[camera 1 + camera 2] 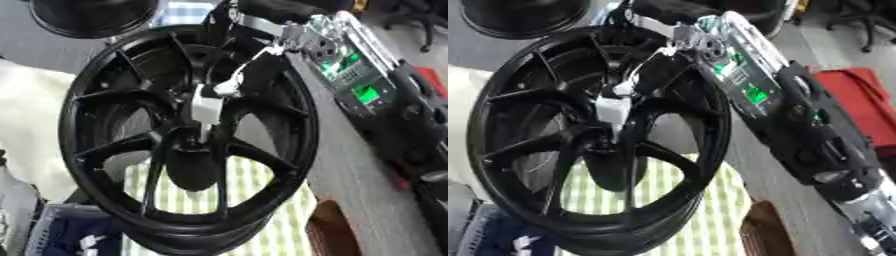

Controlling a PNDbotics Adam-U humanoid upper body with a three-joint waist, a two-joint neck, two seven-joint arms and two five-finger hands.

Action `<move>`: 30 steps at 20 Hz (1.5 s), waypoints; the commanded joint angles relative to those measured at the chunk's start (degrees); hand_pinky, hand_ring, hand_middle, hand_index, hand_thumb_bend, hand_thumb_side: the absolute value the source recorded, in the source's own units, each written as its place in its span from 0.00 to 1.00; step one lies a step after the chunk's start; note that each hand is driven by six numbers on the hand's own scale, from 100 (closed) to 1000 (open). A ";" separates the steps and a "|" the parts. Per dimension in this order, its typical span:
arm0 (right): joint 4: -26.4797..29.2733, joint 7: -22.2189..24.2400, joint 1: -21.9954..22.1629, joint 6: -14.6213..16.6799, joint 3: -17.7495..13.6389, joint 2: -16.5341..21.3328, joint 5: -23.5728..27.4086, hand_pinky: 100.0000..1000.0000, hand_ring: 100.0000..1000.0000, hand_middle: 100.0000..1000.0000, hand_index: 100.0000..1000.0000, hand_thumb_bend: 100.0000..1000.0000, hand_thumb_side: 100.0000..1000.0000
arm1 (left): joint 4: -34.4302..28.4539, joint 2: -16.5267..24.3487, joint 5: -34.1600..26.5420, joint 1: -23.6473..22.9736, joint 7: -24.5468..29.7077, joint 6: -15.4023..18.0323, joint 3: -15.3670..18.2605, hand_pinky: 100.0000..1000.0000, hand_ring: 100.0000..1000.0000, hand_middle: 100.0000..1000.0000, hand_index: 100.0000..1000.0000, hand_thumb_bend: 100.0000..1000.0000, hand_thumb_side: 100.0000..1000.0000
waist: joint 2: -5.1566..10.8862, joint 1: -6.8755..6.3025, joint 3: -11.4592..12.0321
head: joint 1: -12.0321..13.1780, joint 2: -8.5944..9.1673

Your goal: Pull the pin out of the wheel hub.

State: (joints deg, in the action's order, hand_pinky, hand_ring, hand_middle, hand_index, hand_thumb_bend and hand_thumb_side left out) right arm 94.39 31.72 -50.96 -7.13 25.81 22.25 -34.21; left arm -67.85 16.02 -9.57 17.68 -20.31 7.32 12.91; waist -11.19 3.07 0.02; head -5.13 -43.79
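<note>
A black wheel hub is seen lying nearly flat, face up, filling the middle of both views, with its spokes meeting at a centre boss. A small white piece, taken to be the pin, sits just above that centre, at about twelve o'clock from the boss. The right arm is brought in from the two o'clock corner, and the right hand is placed against the pin; its dark fingers appear to be spread wide, with only one at the white piece, though black against black leaves the spread hard to confirm. The left hand is not shown in either view. For the step in hand, the pull would best be made straight along the pin's own axis, away from the hub face, so that the pin is not cocked in its hole. Room is limited by the spokes at either side of the hand and by the rim close under the forearm at three o'clock; open space is left toward the camera, and a green-striped cloth is seen through the lower spokes at six o'clock.
</note>
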 commanded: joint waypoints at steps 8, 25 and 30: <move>2.12 -0.91 1.89 -0.89 -0.26 -0.03 -3.25 0.69 0.68 0.53 0.73 0.48 0.37 | -0.44 2.33 0.33 -0.12 -0.33 -0.19 0.49 0.66 0.59 0.47 0.70 0.39 0.57 | 2.35 0.87 -0.49 | 0.15 -0.32; -1.02 -2.28 4.09 0.71 0.54 -2.45 -7.21 0.68 0.67 0.52 0.71 0.47 0.36 | -0.53 1.94 0.25 0.37 -0.17 -0.29 0.26 0.66 0.59 0.48 0.70 0.38 0.57 | 1.85 0.44 0.32 | -0.34 -0.32; -2.08 -2.62 4.45 0.87 0.56 -2.80 -8.37 0.67 0.65 0.49 0.69 0.46 0.34 | -0.50 1.99 0.13 0.37 -0.16 -0.24 0.26 0.66 0.59 0.48 0.70 0.38 0.57 | 1.73 0.37 0.30 | -0.35 -0.32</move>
State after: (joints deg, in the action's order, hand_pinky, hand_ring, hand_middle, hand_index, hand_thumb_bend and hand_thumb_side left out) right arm 92.29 29.42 -45.77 -6.28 26.87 19.20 -41.82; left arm -67.54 16.67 -9.51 17.26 -20.55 7.05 12.94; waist -10.07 3.92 0.37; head -5.29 -43.80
